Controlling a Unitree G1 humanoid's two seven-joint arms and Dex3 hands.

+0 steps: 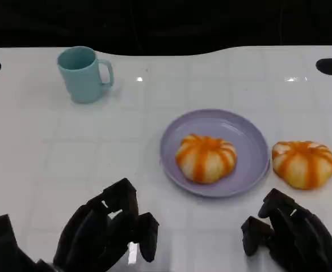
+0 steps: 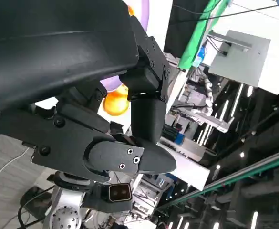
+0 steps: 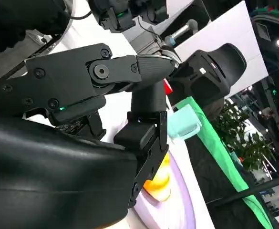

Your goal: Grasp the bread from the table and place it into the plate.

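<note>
Head view first: right hand [image 1: 293, 238] low at the near edge, fingers curled loosely, holding nothing. Just ahead of it, loose bread [image 1: 303, 164] on the table, touching or nearly touching the plate [image 1: 251, 136] rim. Already one bun [image 1: 205, 158] on the plate. Left hand [image 1: 112, 229] idle, also without a load. Best reach straight forward, spread wider, close from above, avoid nudging the rim.

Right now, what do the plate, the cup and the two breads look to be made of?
Plate: likely matte lilac plastic, no sharp glare. Cup: pale teal, smooth, probably plastic or glazed ceramic. Bread on the plate and bread on the table: uniform glossy orange stripes suggest foam or plastic replicas, though I can't be sure.
</note>
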